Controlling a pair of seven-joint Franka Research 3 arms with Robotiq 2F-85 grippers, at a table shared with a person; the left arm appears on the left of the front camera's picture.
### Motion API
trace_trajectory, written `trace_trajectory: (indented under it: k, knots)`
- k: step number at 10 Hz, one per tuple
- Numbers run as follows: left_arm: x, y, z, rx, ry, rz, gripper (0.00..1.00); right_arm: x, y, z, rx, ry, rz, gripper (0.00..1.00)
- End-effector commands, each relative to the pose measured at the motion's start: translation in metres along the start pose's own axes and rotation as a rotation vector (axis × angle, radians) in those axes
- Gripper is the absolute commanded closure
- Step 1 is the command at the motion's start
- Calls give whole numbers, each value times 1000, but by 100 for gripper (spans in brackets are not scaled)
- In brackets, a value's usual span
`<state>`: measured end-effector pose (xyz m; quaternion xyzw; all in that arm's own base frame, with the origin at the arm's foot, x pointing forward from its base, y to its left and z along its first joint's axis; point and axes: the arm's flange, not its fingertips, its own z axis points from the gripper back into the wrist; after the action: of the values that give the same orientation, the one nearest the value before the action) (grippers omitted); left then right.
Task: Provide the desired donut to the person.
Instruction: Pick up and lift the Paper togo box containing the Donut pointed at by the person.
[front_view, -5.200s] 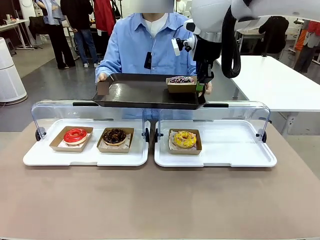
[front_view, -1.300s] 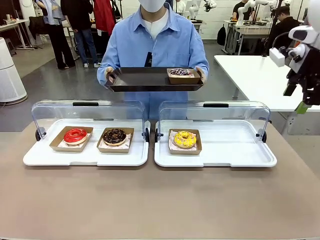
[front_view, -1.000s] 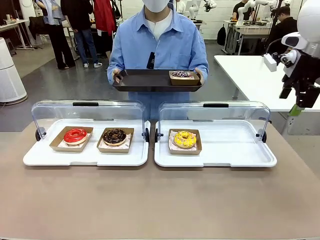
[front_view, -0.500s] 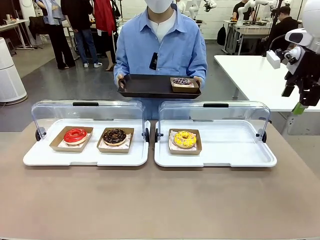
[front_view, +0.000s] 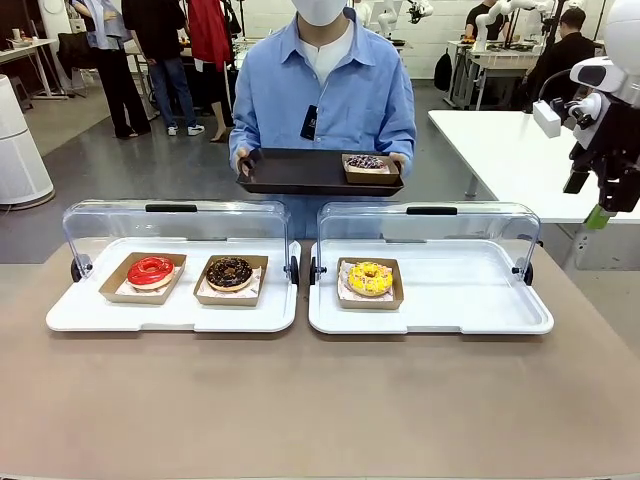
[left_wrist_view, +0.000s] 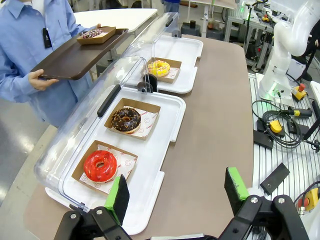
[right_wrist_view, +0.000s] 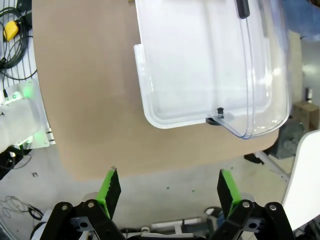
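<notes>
- The sprinkled donut (front_view: 365, 163), in its cardboard box, sits on the dark tray (front_view: 300, 172) that the person (front_view: 325, 90) holds with both hands. That is beyond the right case (front_view: 470, 300), on its far side and above its lid.
- Judged from that, the hand-over itself looks done: the donut is with the person and neither arm touches it.
- Your right fingers (front_view: 597, 215) are spread wide and empty. They hang high, out past the right case's far right corner.
- From the right wrist you look down on the bare end of the right case and the table (right_wrist_view: 85, 100) edge beside it.
- Your left fingers (left_wrist_view: 118, 197) are likewise released and hold nothing. They sit well to the left of the right case, out past the left end of the left case (left_wrist_view: 165, 125).
- The yellow donut (front_view: 370, 278) lies in the right case. The chocolate donut (front_view: 230, 272) and the red donut (front_view: 151, 270) lie in the left case beside it.
- Both clear lids stand swung back.
- What is left, as far as you can judge: shut the lids if the routine asks for it and park both arms. Nothing more needs picking.
</notes>
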<state>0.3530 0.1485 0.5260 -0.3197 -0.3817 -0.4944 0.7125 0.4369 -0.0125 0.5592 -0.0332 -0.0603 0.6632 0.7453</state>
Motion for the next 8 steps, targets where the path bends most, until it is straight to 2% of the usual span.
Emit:
trace_trajectory:
  k: [1,3,5,7,8]
  knots:
    - [1,0,1,4,-22,-6,0,-3,1,-1,9,-9,13,0]
    - [1,0,1,4,-22,-6,0,0,0,0,0,0,0,0]
    - [1,0,1,4,-22,-6,0,-43,-23,3,310,-354,213,0]
    - [1,0,1,4,-22,-6,0,-83,-57,-25,488,-667,212,0]
    - [1,0,1,4,-22,-6,0,-108,-76,-39,507,-818,185,0]
